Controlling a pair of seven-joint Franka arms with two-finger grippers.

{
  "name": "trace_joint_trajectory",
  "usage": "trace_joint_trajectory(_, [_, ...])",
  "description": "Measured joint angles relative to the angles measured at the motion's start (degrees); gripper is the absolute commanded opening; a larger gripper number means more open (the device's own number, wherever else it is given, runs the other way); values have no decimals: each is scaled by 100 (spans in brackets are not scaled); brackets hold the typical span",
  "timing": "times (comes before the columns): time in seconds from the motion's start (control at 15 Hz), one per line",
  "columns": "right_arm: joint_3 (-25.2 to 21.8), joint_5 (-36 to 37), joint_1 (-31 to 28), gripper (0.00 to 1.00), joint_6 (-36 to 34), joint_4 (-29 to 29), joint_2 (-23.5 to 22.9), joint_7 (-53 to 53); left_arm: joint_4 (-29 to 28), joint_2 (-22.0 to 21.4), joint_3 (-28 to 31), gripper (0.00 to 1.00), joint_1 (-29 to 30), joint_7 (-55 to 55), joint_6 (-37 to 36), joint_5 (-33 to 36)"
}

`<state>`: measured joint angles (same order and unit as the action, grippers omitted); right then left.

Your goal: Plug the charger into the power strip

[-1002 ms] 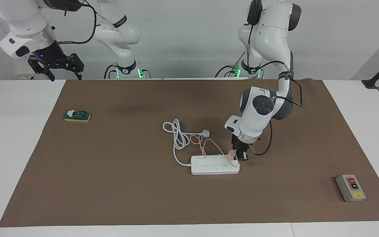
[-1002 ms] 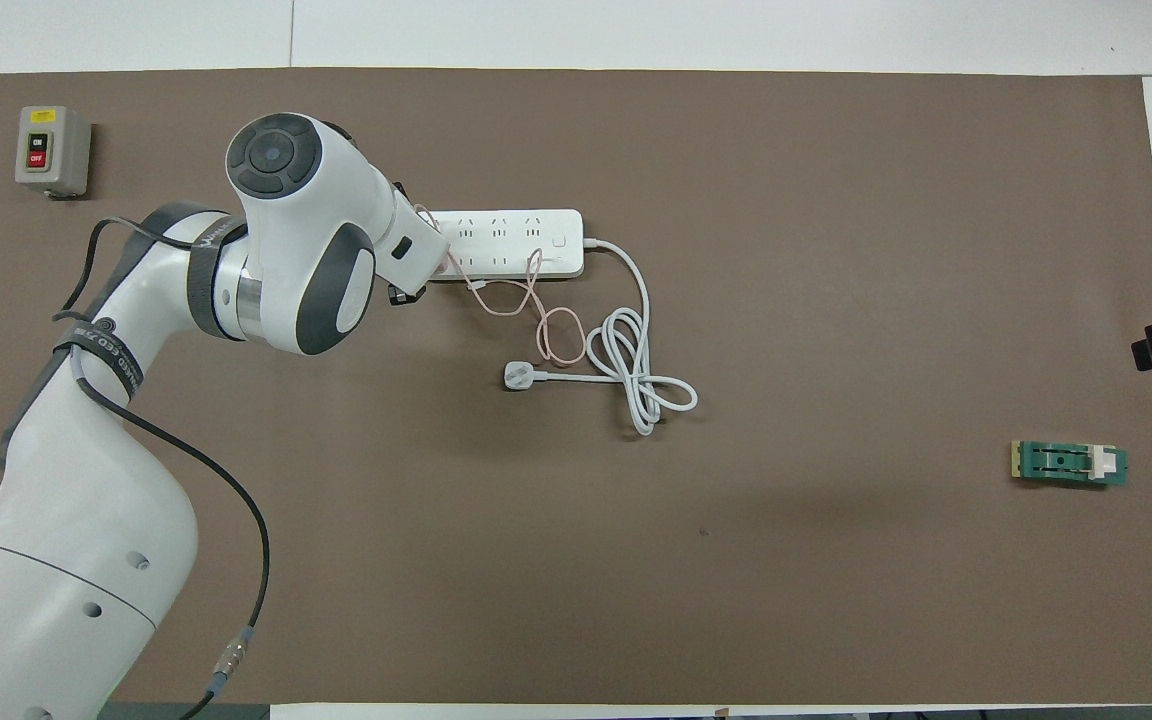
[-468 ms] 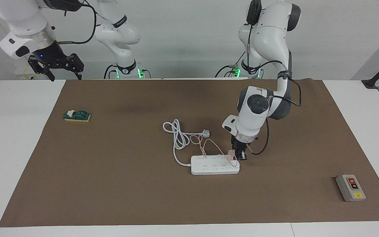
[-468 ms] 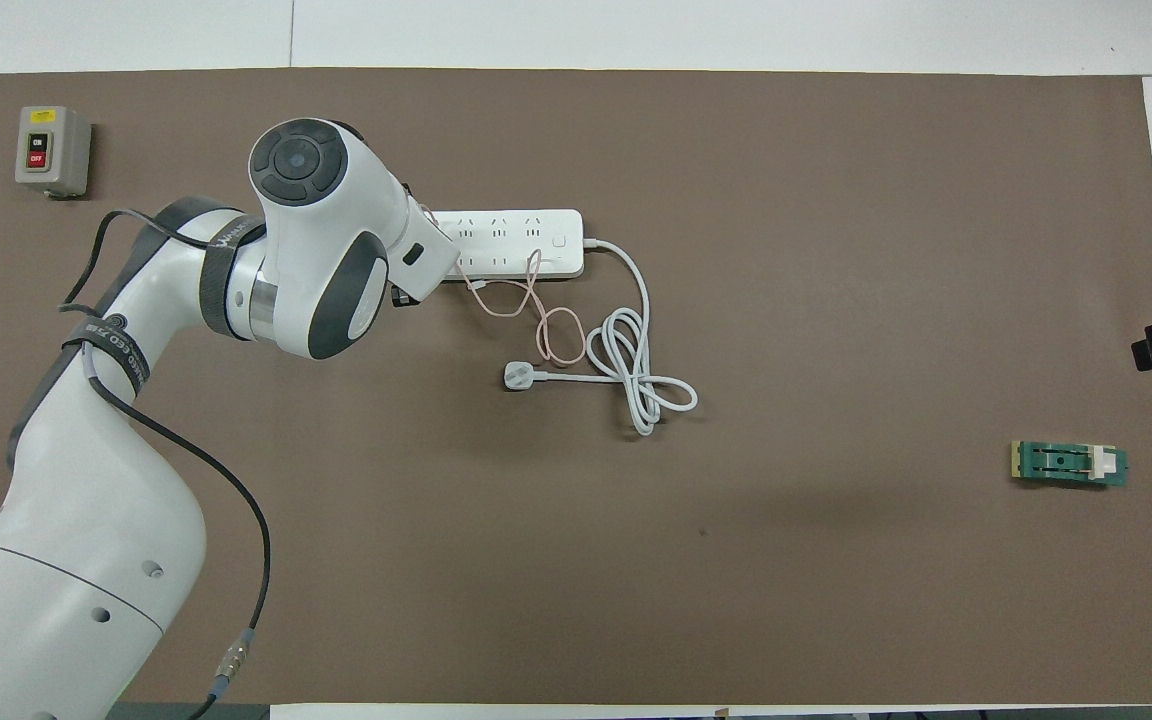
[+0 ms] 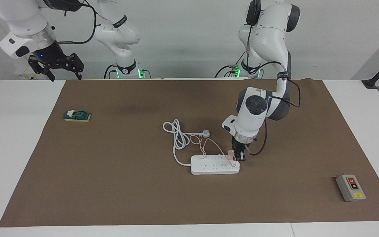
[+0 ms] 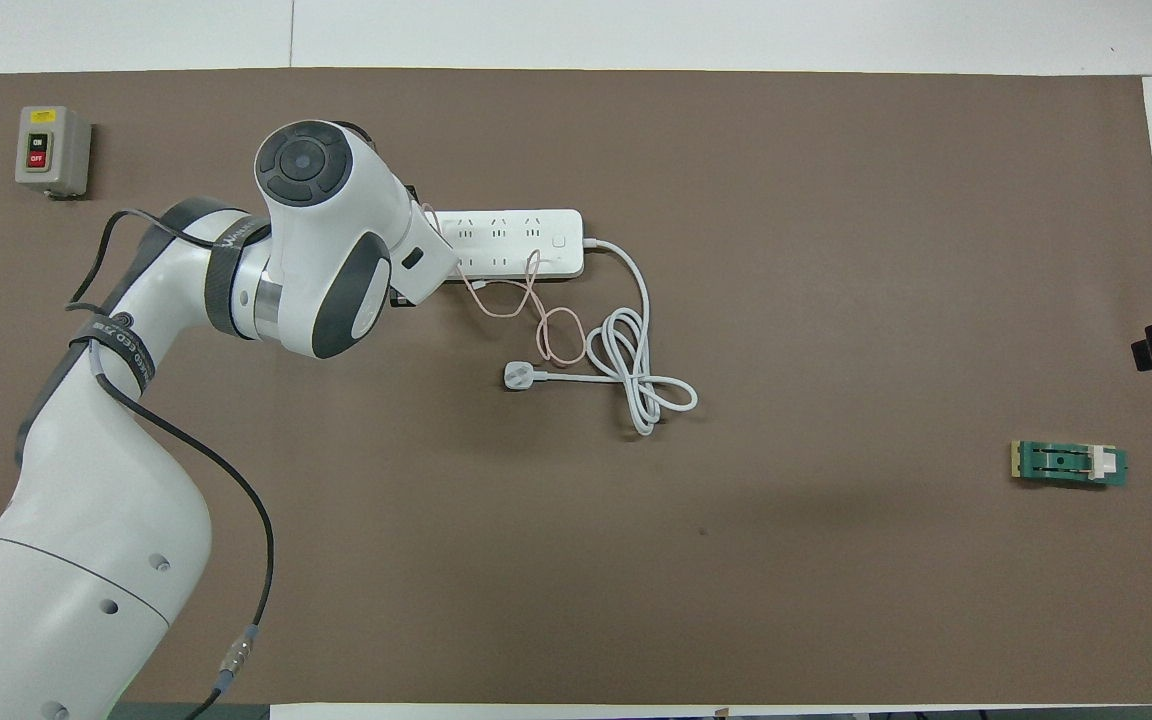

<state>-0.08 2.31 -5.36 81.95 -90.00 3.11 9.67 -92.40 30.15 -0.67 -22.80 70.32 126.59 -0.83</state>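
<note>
Left gripper (image 5: 239, 156) clenched beside the pink charger (image 5: 231, 154), just above the power strip (image 5: 214, 164); right gripper (image 5: 65, 67) released, waiting aloft

Small pale pink charger (image 5: 231, 154) at the long flat white power strip's (image 5: 214, 165) end, thin pink cable (image 5: 206, 144) looping toward the robots
</note>
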Motion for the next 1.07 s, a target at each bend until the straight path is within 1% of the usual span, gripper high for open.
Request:
trace_joint_trajectory(0.53, [-10,0,0,100,0,0,0,0,67,70,50,0,10,135,-33,-295])
trace_joint_trajectory(0.6, [-11,0,0,100,0,0,0,0,72,72,50,1,10,135,-41,-297])
trace_joint_trajectory(0.67, [-11,0,0,100,0,0,0,0,78,75,50,15,10,135,-48,-297])
trace_joint_trajectory(0.74, [-12,0,0,100,0,0,0,0,82,77,50,44,10,135,-54,-300])
trace_joint_trajectory(0.8, [-12,0,0,100,0,0,0,0,81,83,41,99,8,135,-98,-329])
trace_joint_trajectory(1.07, [-12,0,0,100,0,0,0,0,78,82,11,100,6,135,-453,-402])
